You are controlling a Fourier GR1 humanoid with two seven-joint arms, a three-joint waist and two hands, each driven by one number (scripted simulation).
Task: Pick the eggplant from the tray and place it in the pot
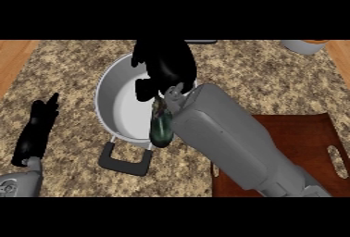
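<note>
One eggplant [162,126] hangs from the right hand [164,65], whose fingers curl round its upper end, over the near rim of the pot [113,99]. Judged light, stiff and glossy-skinned, so likely slippery; hold near the stem. Left hand [37,129] rests on the bench [273,83], fingers straight. Tray [308,139] sits to the right.

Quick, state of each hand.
Left hand: open, fingers straight, holding nothing.
Right hand: shut on the eggplant, above the pot.
</note>
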